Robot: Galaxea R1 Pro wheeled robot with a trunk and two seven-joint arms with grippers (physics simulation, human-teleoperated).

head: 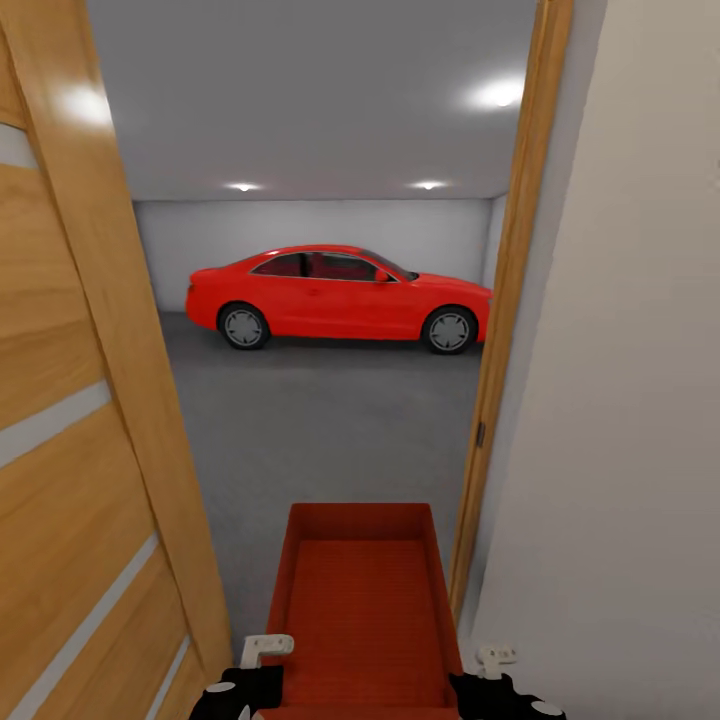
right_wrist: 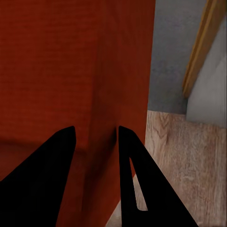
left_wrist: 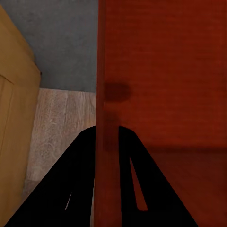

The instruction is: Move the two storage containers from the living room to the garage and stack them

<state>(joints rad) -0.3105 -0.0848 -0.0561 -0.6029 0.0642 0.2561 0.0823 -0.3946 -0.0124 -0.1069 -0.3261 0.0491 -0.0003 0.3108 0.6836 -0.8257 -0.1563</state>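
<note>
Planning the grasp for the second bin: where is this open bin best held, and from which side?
By its two long walls: each gripper straddles one rim, left gripper and right gripper, reaching in from the bin's near end. Thin upright walls suit pinching.

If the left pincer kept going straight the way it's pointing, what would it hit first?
The left pincer straddles a wall of the orange-red rectangular storage container, so that wall fills its line. Past it, likely the light wood plank floor, though depth is unclear.
</note>
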